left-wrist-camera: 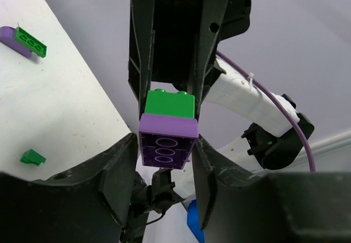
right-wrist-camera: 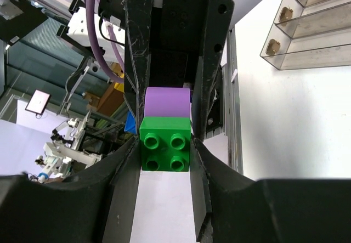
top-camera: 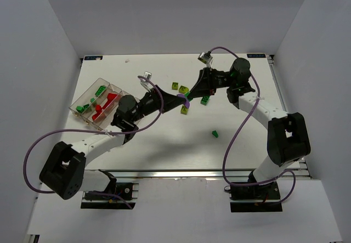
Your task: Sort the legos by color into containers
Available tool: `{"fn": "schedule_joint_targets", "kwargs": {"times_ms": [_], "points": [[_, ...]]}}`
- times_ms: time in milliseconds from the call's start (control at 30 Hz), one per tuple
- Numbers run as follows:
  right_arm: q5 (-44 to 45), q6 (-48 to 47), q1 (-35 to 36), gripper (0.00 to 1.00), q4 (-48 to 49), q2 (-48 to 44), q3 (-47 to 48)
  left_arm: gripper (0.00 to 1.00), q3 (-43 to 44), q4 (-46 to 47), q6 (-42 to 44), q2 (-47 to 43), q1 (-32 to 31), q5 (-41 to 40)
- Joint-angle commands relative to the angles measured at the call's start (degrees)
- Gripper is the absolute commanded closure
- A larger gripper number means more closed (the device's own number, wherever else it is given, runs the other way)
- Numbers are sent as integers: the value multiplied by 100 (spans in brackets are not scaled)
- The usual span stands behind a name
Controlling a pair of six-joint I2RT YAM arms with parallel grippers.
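Scene: white table [top-camera: 164,150] seen from above, with two arms reaching in from the bottom of the frame and meeting near the centre
Left claw [left-wrist-camera: 167,144]: closed on the purple brick [left-wrist-camera: 168,142], with a black finger pressed to each side of it
Right claw [right-wrist-camera: 164,151]: closed on the green brick [right-wrist-camera: 165,144], whose four studs face its own camera
Held bricks: the green brick is stacked on the purple brick, and each claw grips its own half of the pair; they hang in the air just right of centre in the top view
Tray [top-camera: 88,92]: clear and divided, at the left of the top view, well apart from both claws
Tray contents: red bricks [top-camera: 104,109] in the compartments nearer the bottom of the frame, and sorted greens [top-camera: 99,91] towards its upper and left ends
Yellow-green bricks [top-camera: 175,85]: two loose on the table just above the claws, a third just below them
Loose green [top-camera: 204,100]: on the table just right of the claws
Small green [top-camera: 215,134]: alone on the table, lower right of centre
Left wrist view: a second pair [left-wrist-camera: 30,41], green on purple, lies on the table at the upper left of that frame
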Motion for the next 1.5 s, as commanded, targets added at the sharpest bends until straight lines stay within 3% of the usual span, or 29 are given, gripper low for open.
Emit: {"fn": "schedule_joint_targets", "kwargs": {"times_ms": [0,267,333,500,567,800,833,900,933,967,1033,1067,1267,1467], "points": [[37,-79,50,100,139,7,47,47,180,278,-87,43,-64,166],[-24,-245,41,100,-45,33,38,80,135,814,-289,104,-65,342],[-60,-386,32,100,-133,50,116,100,153,666,-193,61,-56,360],[-95,-1044,-205,100,-939,112,415,100,92,-205,246,-238,75,350],[-60,-1711,-397,100,-1475,173,652,100,-65,-328,247,-422,207,447],[45,-2793,-794,100,-2575,358,1039,100,-339,-1109,466,-1152,1295,922],[98,-3073,-803,100,-3290,350,1127,100,-295,-1685,580,-1213,1420,974],[552,-4661,-794,100,-4583,358,1662,100,-42,-2879,1412,-1276,1849,862],[695,-5632,-768,100,-5677,402,1855,100,447,-4374,1790,-1223,1982,469],[1009,-5981,-768,100,-6079,411,2162,100,730,-5155,2568,-1014,2096,152],[1284,-6440,-768,100,-6539,376,2279,100,1519,-6892,3136,-697,2378,-656],[1415,-6581,-759,100,-6828,341,2305,100,1759,-7277,3539,-522,2440,-1469],[1865,-7347,-768,100,-7129,77,2104,100,3506,-8844,4718,920,2563,-3705],[1970,-7610,-768,100,-7243,-37,1936,100,4643,-9583,5615,2256,2572,-4632]]}}
